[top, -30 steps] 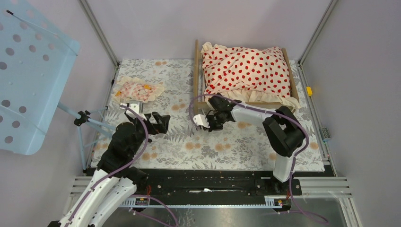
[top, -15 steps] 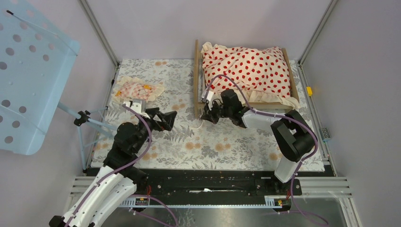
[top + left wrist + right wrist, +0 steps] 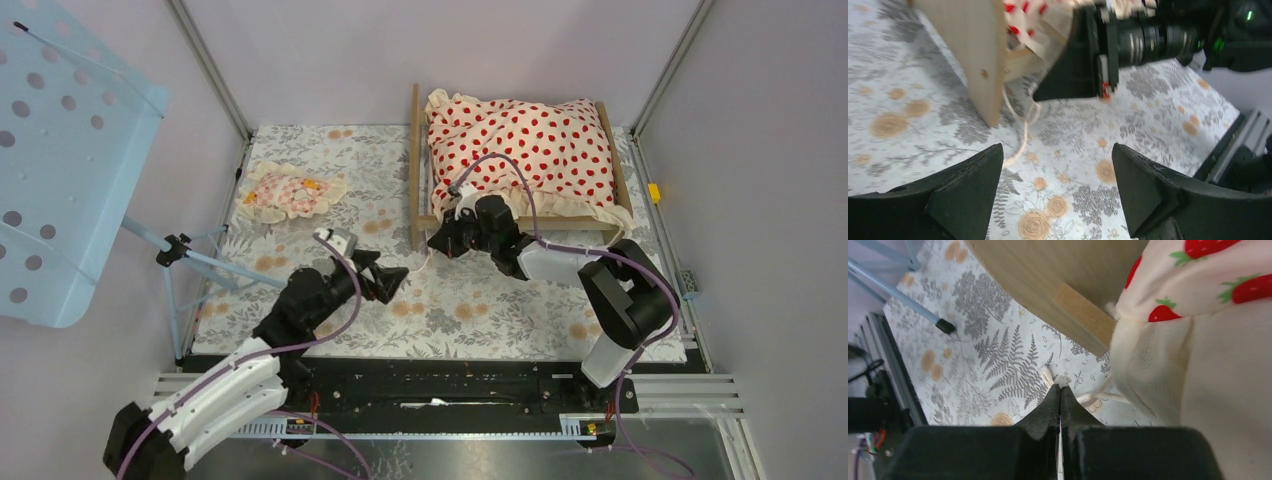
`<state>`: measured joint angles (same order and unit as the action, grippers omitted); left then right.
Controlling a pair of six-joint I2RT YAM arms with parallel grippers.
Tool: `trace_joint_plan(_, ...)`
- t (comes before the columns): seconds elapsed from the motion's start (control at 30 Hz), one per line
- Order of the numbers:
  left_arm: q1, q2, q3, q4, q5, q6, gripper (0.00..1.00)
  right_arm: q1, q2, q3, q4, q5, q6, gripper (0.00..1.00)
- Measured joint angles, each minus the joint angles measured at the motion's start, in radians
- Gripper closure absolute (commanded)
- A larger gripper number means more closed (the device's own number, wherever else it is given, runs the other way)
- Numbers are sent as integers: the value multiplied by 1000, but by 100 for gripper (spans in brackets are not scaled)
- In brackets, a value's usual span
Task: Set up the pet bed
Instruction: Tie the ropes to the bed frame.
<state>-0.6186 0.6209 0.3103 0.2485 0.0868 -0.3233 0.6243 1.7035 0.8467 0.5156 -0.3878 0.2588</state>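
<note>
Although the bedding is partly in place, the setup reads as unfinished. Closest to the near edge of the surface (image 3: 470,312), left of its middle, the left hand (image 3: 1057,154) hovers with its fingers spread wide and nothing between them, aimed toward the near left corner of the pet bed (image 3: 416,150). Just beyond it, the right hand (image 3: 1060,390) sits at that same corner with its fingers pressed fully together. A cream cord (image 3: 1054,377) trailing from the bedding runs on past the fingertips, and the views do not settle whether it is pinched or merely touched. The pet bed stands upright in the far right portion of the surface, its far side close to the far edge and its left end board toward the middle of the surface. A red-dotted blanket (image 3: 520,145) is heaped on it and covers the whole sleeping area, so no mattress can be seen. The ruffled hem spills over the near rail and is bunched at the near right corner rather than laid flat. Toward the far left corner of the surface, well apart from the bed, a small pink pillow (image 3: 292,190) lies flat on the floral cover. Judged from this layout, positioning the frame and loading the blanket count as done. Smoothing the blanket, dealing with the loose cord and moving the pillow onto the bed appear to be left.
</note>
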Motion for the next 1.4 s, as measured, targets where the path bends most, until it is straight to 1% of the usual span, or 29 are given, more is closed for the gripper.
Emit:
trace_joint_plan(0.13, -114, 90, -52, 97, -51, 29, 16, 0, -19, 1, -11, 54, 109, 100)
trace_joint_plan(0.23, -161, 150, -103, 199, -100, 47, 16, 0, -20, 1, -18, 81, 184, 100)
trace_joint_plan(0.33, -189, 234, -130, 302, -134, 67, 16, 0, -20, 1, -20, 98, 257, 100)
trace_joint_plan(0.53, -226, 471, -131, 533, -184, 128, 15, 0, -20, 1, -21, 115, 359, 100)
trace_joint_plan(0.57, -232, 562, -130, 628, -202, 157, 15, 0, -20, 1, -21, 116, 394, 100)
trace_joint_plan(0.6, -232, 563, -130, 629, -202, 158, 15, 0, -20, 1, -21, 116, 395, 100)
trace_joint_plan(0.7, -232, 661, -116, 768, -228, 174, 19, 0, -26, 1, -29, 116, 425, 100)
trace_joint_plan(0.8, -232, 777, -106, 859, -244, 181, 23, 0, -38, 1, -36, 116, 455, 100)
trace_joint_plan(0.87, -232, 840, -98, 904, -249, 184, 25, 0, -44, 1, -37, 116, 473, 100)
trace_joint_plan(1.0, -232, 935, -69, 985, -263, 184, 25, 0, -51, 1, -39, 115, 500, 100)
trace_joint_plan(1.13, -232, 982, -50, 1038, -291, 185, 27, 0, -51, 1, -42, 113, 521, 100)
trace_joint_plan(1.4, -232, 1039, 10, 1069, -354, 196, 37, 0, -51, -2, -45, 107, 547, 100)
